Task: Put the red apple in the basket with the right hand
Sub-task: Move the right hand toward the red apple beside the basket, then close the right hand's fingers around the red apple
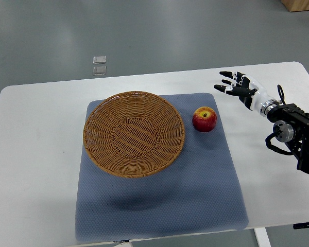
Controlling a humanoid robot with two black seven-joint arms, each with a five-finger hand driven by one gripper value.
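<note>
On white table (pixel 36 154), grey mat (pixel 206 190) under basket (pixel 134 134), red apple (pixel 204 119).

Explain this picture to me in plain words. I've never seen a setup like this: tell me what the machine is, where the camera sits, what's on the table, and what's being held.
One camera looks steeply down from the robot's own side. The robot is a humanoid; only its right arm shows, entering from the right edge and ending in a right hand with spread fingers, holding nothing. On the white table lies a blue-grey mat. On the mat sit an empty wicker basket and, just to its right, a red apple. The hand hovers right of the apple, not touching it. The left arm is out of view.
</note>
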